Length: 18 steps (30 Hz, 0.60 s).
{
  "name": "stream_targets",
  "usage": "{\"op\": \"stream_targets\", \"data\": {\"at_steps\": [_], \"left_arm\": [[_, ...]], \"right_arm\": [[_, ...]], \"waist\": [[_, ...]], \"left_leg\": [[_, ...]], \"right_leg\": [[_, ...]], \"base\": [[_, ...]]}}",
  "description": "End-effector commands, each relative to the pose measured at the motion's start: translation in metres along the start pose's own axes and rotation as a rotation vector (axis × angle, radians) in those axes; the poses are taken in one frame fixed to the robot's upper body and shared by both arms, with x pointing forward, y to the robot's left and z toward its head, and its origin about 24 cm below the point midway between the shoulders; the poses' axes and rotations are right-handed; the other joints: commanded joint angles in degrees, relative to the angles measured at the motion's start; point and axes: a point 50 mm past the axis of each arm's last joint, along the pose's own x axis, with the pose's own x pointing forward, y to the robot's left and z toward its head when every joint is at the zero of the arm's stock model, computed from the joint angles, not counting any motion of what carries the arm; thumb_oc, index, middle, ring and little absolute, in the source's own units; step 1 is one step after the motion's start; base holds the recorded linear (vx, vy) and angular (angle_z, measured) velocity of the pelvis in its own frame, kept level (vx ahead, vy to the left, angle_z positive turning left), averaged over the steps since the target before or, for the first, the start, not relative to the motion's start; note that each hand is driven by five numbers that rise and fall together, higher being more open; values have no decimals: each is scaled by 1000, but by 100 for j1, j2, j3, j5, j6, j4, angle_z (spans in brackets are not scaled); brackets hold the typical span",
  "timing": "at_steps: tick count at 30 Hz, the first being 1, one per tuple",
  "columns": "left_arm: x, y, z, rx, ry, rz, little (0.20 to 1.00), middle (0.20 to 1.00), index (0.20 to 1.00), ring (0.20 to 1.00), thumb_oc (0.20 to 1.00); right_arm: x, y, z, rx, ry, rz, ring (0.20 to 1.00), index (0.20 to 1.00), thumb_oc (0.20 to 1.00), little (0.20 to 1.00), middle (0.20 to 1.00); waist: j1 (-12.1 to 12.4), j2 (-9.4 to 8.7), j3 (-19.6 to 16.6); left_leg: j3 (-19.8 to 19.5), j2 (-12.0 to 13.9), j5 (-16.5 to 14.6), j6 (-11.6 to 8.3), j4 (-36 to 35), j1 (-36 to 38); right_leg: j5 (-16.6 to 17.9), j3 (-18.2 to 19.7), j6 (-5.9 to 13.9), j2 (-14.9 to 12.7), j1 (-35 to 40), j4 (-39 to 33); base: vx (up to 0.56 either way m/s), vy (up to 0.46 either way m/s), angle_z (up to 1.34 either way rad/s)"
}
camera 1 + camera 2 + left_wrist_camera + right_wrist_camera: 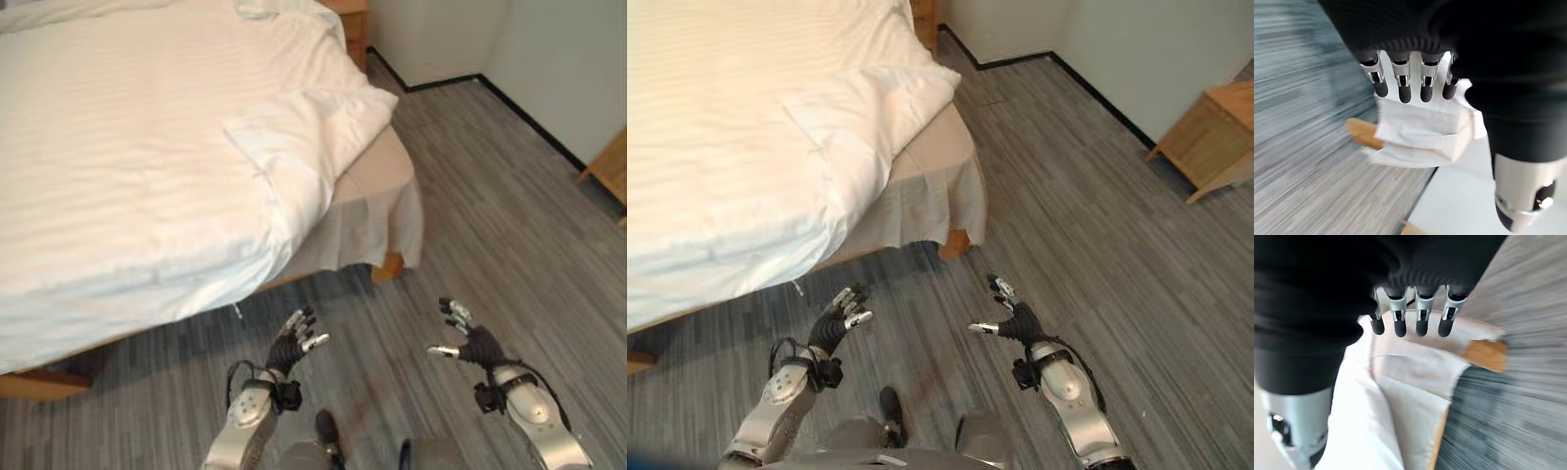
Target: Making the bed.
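A bed with a white striped duvet fills the upper left. Its near corner is folded back on itself and rumpled, leaving the beige mattress and a white bed skirt bare at the foot. A wooden bed leg shows under the skirt. My left hand is raised over the floor in front of the bed, fingers straight and holding nothing. My right hand hangs further right, also open and empty. Both hands stand clear of the bedding.
Grey striped carpet spreads to the right of the bed. A white wall with dark skirting runs along the far right. A wooden piece of furniture stands by that wall, and another wooden unit sits behind the bed.
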Motion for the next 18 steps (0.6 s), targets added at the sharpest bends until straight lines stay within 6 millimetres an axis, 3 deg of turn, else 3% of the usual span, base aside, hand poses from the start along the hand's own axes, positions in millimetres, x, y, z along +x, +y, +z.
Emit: {"op": "stream_targets", "data": {"at_steps": [1, 3, 4, 5, 6, 7, 8, 9, 10, 13, 15, 16, 18], "left_arm": [[6, 1, 25, 32, -125, 14, 1000, 1000, 1000, 1000, 1000], [8, 4, 32, 65, -152, 30, 1000, 1000, 1000, 1000, 1000], [8, 4, 32, 65, -152, 30, 1000, 1000, 1000, 1000, 1000], [8, 8, 32, 61, -158, 55, 1000, 1000, 1000, 1000, 1000], [7, 13, 34, 60, -168, 76, 1000, 1000, 1000, 1000, 1000], [7, 13, 34, 60, -168, 76, 1000, 1000, 1000, 1000, 1000], [3, 20, 34, 74, -172, 118, 1000, 1000, 1000, 1000, 1000], [3, 20, 34, 74, -172, 119, 1000, 1000, 1000, 1000, 1000], [1, 27, 35, 98, -178, 169, 1000, 1000, 1000, 1000, 1000], [2, 27, 41, 104, -206, 175, 1000, 1000, 1000, 1000, 1000], [5, 33, 60, 128, -286, 213, 1000, 1000, 1000, 1000, 1000], [5, 33, 60, 128, -286, 214, 1000, 1000, 1000, 1000, 1000], [7, 44, 91, 199, -416, 308, 1000, 1000, 1000, 1000, 1000]], "right_arm": [[6, -26, 20, -90, -102, -84, 1000, 1000, 1000, 1000, 1000], [4, -27, 19, -93, -95, -93, 1000, 1000, 1000, 1000, 1000], [4, -27, 18, -93, -95, -93, 1000, 1000, 1000, 1000, 1000], [3, -27, 15, -92, -77, -100, 1000, 1000, 1000, 1000, 1000], [2, -26, 13, -98, -66, -94, 1000, 1000, 1000, 1000, 1000], [2, -26, 13, -98, -66, -93, 1000, 1000, 1000, 1000, 1000], [4, -23, 15, -110, -72, -77, 1000, 1000, 1000, 1000, 1000], [4, -22, 15, -110, -71, -76, 1000, 1000, 1000, 1000, 1000], [5, -19, 15, -127, -68, -62, 1000, 1000, 1000, 1000, 1000], [4, -17, 13, -136, -56, -51, 1000, 1000, 1000, 1000, 1000], [3, -14, 9, -144, -39, -37, 1000, 1000, 1000, 1000, 1000], [3, -14, 9, -144, -40, -37, 1000, 1000, 1000, 1000, 1000], [1, -8, 2, -135, -9, -6, 1000, 1000, 1000, 1000, 1000]], "waist": [[10, 182, 106], [-66, 145, 67], [-78, 155, 80], [-135, 100, 5], [-141, 42, -60], [-142, 41, -62], [-92, 15, -150], [-98, 14, -157], [-101, -11, -221], [-147, -21, -243], [-167, -40, -297], [-174, -34, -289], [-161, -38, -423]], "left_leg": [[-319, 296, 518, -567, -21, -262], [-490, 271, 461, -670, -21, -222], [-503, 283, 458, -674, -21, -207], [-660, 279, 350, -745, -21, -138], [-775, 288, 275, -811, -21, -81], [-775, 287, 273, -811, -21, -79], [-846, 380, 188, -899, -21, -6], [-848, 381, 182, -899, -21, -8], [-965, 438, 88, -981, -21, 133], [-1085, 514, 42, -1050, -21, 232], [-1135, 649, -9, -1166, -21, 375], [-1141, 660, -12, -1170, -21, 384], [-1154, 767, -7, -1291, -21, 549]], "right_leg": [[1048, -605, -169, 205, 1341, -2285], [923, -422, -259, 321, 1400, -3428], [940, -442, -262, 336, 1442, -3470], [937, 128, -286, 517, 1521, -4482], [1255, 459, -210, 403, 1559, -5119], [1272, 455, -208, 403, 1577, -5152], [1559, 568, -93, 143, 1449, -5406], [1556, 566, -89, 143, 1448, -5406], [1699, 779, -5, -31, 1321, -5415], [1723, 1031, 56, -74, 1220, -5415], [1711, 1119, 107, -81, 1138, -5415], [1706, 1108, 105, -73, 1152, -5415], [1602, 870, 119, -17, 1341, -5415]], "base": [[356, -132, 58], [221, -119, 62], [349, -166, 82], [397, -218, 90], [396, -215, 94], [349, -275, 73], [193, -163, 38], [406, -320, 12], [221, -154, -16], [231, -218, 24], [218, -283, 15], [248, -312, 10], [310, -417, 39]]}}
